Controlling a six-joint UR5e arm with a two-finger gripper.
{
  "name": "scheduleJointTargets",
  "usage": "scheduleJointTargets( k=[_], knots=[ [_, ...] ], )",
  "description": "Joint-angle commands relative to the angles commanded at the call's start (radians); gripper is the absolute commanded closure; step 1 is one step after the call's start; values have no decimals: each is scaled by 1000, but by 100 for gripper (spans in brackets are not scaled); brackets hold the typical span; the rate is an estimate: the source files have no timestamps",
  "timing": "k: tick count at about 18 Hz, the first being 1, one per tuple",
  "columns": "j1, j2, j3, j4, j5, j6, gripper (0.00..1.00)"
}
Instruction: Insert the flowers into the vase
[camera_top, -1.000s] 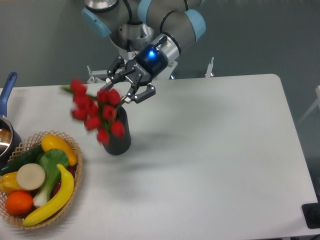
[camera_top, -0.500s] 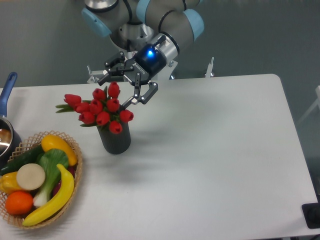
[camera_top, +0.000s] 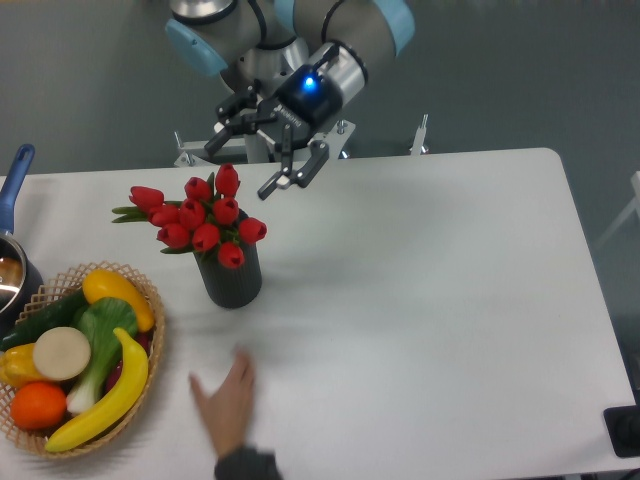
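Camera view, fixed, looking down on a white table (camera_top: 430, 300).

Far left edge: a metal pot (camera_top: 12, 272) with a blue handle (camera_top: 14, 178), only partly in frame.

Near left: a wicker basket (camera_top: 150, 345) holding a yellow banana, an orange, a green leafy vegetable, a cucumber, and a pale round slice (other items are too overlapped to name).

Right of the basket, towards the far side: the vase (camera_top: 232, 275), dark and ribbed, standing upright on the table. The flowers (camera_top: 205, 215) sit in its mouth; the red buds fan out above the rim and lean left, with one bud and some green leaves reaching out furthest to the left. The stems below the buds are hidden inside the vase.

Above and behind the vase: the gripper (camera_top: 265, 150), fingers spread apart and holding nothing. It hangs clear of the buds, tilted, with a blue light glowing on its body. The arm rises out of the top of the frame.

Near edge, below the vase: a human hand (camera_top: 228, 400) with fingers splayed (somewhat blurred), reaching in over the table, well apart from the vase and the basket.

Near right corner: a small dark object (camera_top: 625, 432), cut off by the frame.
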Motion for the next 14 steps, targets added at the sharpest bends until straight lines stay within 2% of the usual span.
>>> scheduleJointTargets(
  k=[5,10,12,14],
  knots=[
    [136,-24,72,1,9,8,0],
    [178,-237,202,8,21,12,0],
    [155,-342,279,11,72,12,0],
    [91,-425,365,12,182,11,0]
  ],
)
